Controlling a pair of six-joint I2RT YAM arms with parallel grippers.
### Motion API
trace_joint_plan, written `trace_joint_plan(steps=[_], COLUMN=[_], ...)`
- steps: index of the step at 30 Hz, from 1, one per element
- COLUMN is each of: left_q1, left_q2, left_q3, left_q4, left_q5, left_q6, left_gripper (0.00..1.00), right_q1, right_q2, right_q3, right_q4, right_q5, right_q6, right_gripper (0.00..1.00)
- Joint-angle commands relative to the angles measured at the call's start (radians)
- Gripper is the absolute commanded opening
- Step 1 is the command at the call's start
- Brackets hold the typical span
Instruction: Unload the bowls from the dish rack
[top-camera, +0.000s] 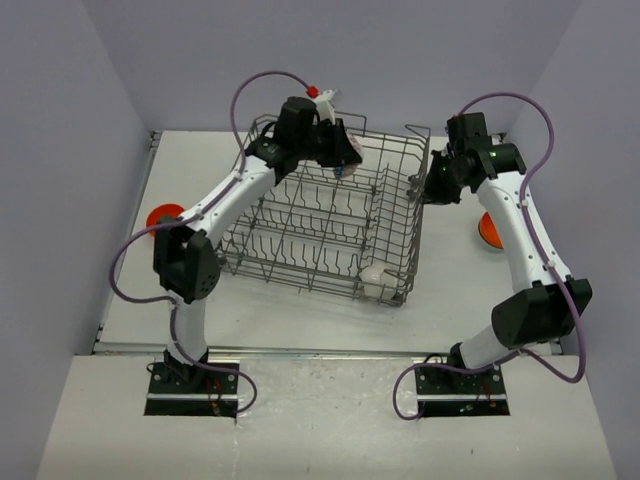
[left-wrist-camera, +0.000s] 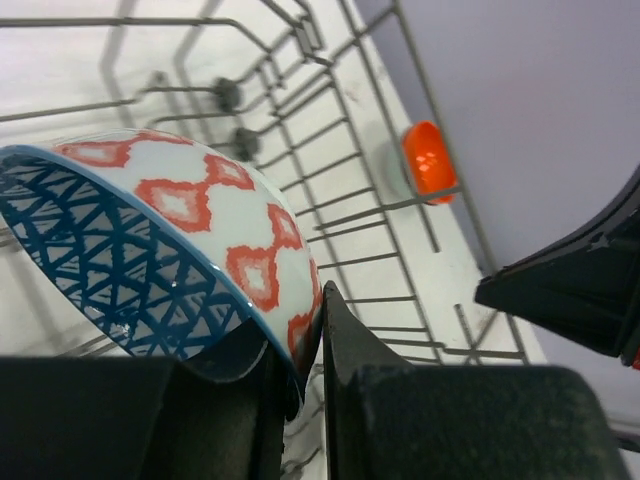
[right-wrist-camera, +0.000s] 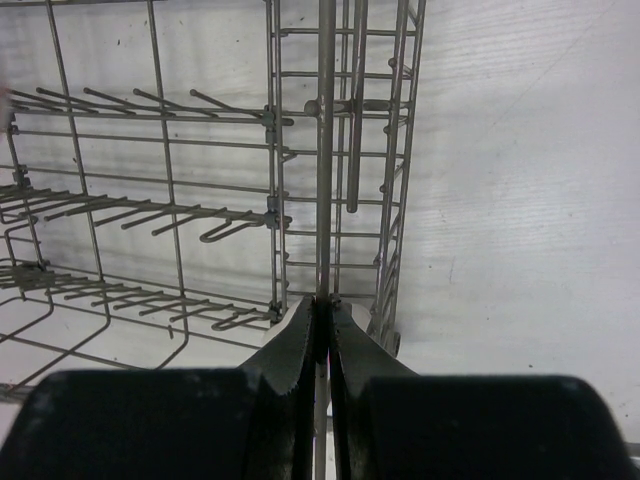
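"So, what has the left tool (left-wrist-camera: 318, 300) got?"
"The patterned bowl (left-wrist-camera: 190, 250) — white with red diamonds outside, blue lattice inside. The tool is clamped on its rim, one side inside and one outside, and the bowl is tipped on edge."
"Where is that?"
"Over the far end of the dish rack (top-camera: 290, 262), with the wire floor behind it. Whether the bowl touches the tines I cannot tell."
"And the right tool (right-wrist-camera: 322, 312)?"
"Pinched tight on a wire of the rack's right side wall — the wire runs straight through its grip."
"Other bowls?"
"A white bowl (top-camera: 377, 279) sits in the rack's near right corner. One orange bowl (top-camera: 163, 216) is on the counter (top-camera: 450, 300) left of the rack, partly behind the left arm. A second orange bowl (top-camera: 488, 233) is on the counter to the right, partly hidden by the right arm."
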Motion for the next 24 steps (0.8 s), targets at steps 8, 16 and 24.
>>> trace_joint_plan(steps=[8, 16, 24], left_q1=[0.155, 0.315, 0.428], left_q2=[-0.363, -0.503, -0.592], left_q3=[-0.135, -0.242, -0.423], left_q4=[-0.365, -0.543, -0.624], left_q5=[-0.493, -0.710, -0.830], left_q6=[0.174, 0.169, 0.128], left_gripper=[0.00, 0.00, 0.00], right_q1=[-0.010, -0.054, -0.102], right_q2=[0.019, 0.046, 0.093], right_q3=[0.000, 0.038, 0.127], right_q4=[0.066, 0.051, 0.034], right_q5=[0.049, 0.123, 0.089], right_q6=[-0.005, 0.012, -0.005], right_gripper=[0.00, 0.00, 0.00])
